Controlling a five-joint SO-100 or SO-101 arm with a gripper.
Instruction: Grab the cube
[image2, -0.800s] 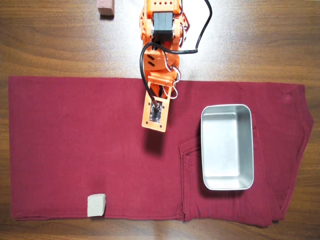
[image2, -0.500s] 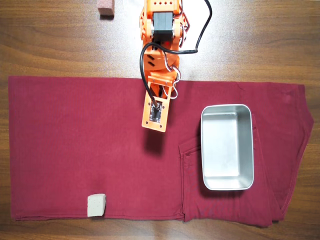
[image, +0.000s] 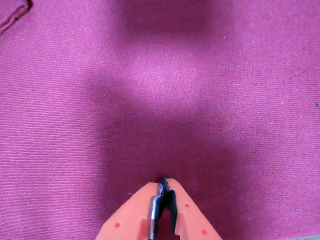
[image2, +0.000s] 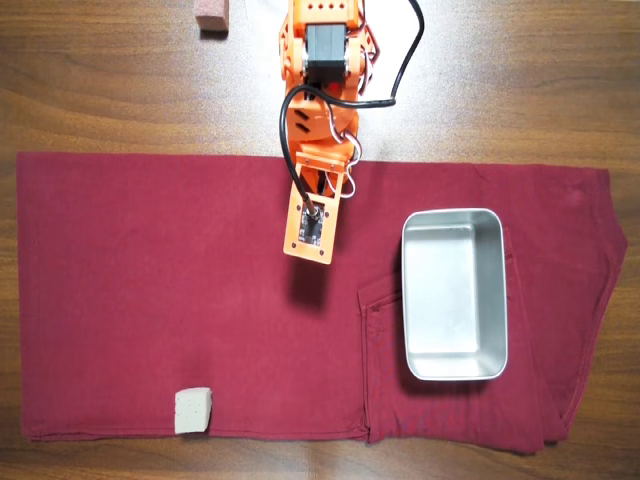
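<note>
Take the metal tray (image2: 455, 295) as your landmark in the overhead view. The cube (image2: 193, 411) lies well to the tray's left and a little below its bottom edge, close to the lower hem of the maroon cloth (image2: 150, 280). The gripper (image2: 309, 245) hangs just left of the tray's upper left corner, so your coming move runs away from the tray: down the picture and leftward, with bare cloth all the way.

The cloth is the largest thing, a ribbed knit garment with seams and a pocket line under the tray, spread over a wooden table (image2: 100, 90). It looks soft and may bunch if you drag on it. The tray is a rounded rectangle of brushed steel, shallow and empty. The arm (image2: 322, 60) is orange plastic with black cables. The cube is pale, matte and foam-like, slightly skewed to the cloth's hem, so it likely gives under pressure.

In the wrist view the gripper (image: 163, 186) has its orange jaws pressed together with nothing between them, only cloth ahead. The cube is out of that view.
</note>
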